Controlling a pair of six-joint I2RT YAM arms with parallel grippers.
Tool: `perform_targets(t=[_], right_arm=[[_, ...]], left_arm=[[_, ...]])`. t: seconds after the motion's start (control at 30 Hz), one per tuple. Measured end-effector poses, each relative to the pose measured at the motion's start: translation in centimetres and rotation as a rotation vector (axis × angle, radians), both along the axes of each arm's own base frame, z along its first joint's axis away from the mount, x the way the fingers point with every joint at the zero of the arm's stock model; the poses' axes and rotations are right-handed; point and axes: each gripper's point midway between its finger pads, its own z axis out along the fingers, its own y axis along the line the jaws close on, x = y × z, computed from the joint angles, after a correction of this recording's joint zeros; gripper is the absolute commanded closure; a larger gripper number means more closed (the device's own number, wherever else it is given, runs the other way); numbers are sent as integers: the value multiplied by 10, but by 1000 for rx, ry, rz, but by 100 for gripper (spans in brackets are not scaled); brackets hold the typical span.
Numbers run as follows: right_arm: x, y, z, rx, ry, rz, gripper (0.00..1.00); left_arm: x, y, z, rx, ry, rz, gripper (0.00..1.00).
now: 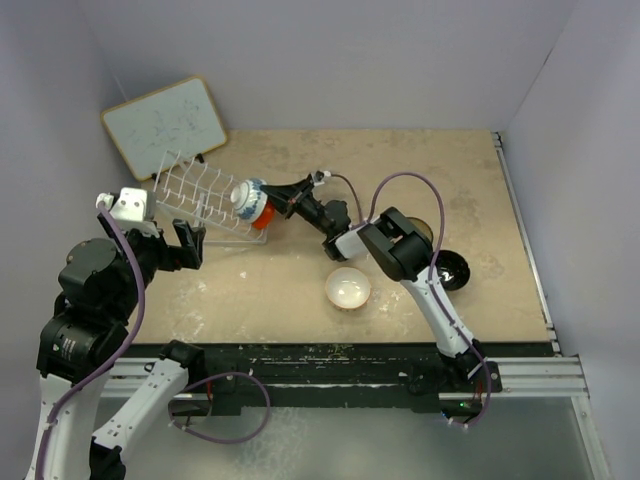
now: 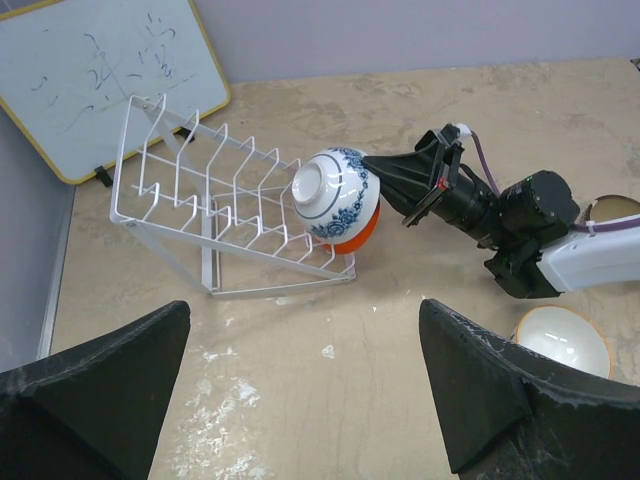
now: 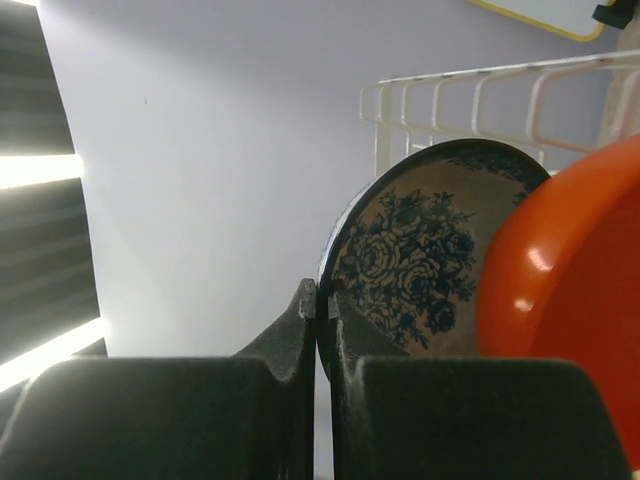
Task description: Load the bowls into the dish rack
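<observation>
My right gripper (image 1: 274, 198) is shut on the rim of the blue-and-white bowl (image 1: 248, 194). It holds the bowl on its side at the right end of the dish rack (image 1: 195, 190). The right wrist view shows its fingers (image 3: 300, 330) pinching the bowl's (image 3: 425, 255) rim. The orange-red bowl (image 1: 265, 213) lies right against the patterned bowl (image 2: 335, 193) at the rack's (image 2: 215, 200) end; it also shows in the left wrist view (image 2: 357, 234) and the right wrist view (image 3: 570, 280). My left gripper (image 1: 186, 245) is open and empty, above the table in front of the rack.
A pale cream-white bowl (image 1: 347, 288) stands upright mid-table. A glossy black bowl (image 1: 454, 270) and a tan bowl (image 1: 422, 230), partly hidden by my right arm, sit to the right. A wood-framed whiteboard (image 1: 165, 125) leans behind the rack.
</observation>
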Motion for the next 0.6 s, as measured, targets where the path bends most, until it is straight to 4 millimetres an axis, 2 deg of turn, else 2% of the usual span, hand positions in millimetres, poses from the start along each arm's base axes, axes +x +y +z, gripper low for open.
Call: perform_targets(t=[0.2,0.3,0.4,0.5,0.6], right_arm=[[7,2,-31,-7,44,4,100],[10,4,-34,-3,45,5,99],[11,4,-33,-2,41,6,94],[10,4,-33,-5,35,12,82],[7,5,-34,-18,24,17,76]], left_arm=[[0,0,0,0,1,0,1],[0,0,0,0,1,0,1],[0,0,0,0,1,0,1],[0,0,0,0,1,0,1],[0,0,0,0,0,0,1]])
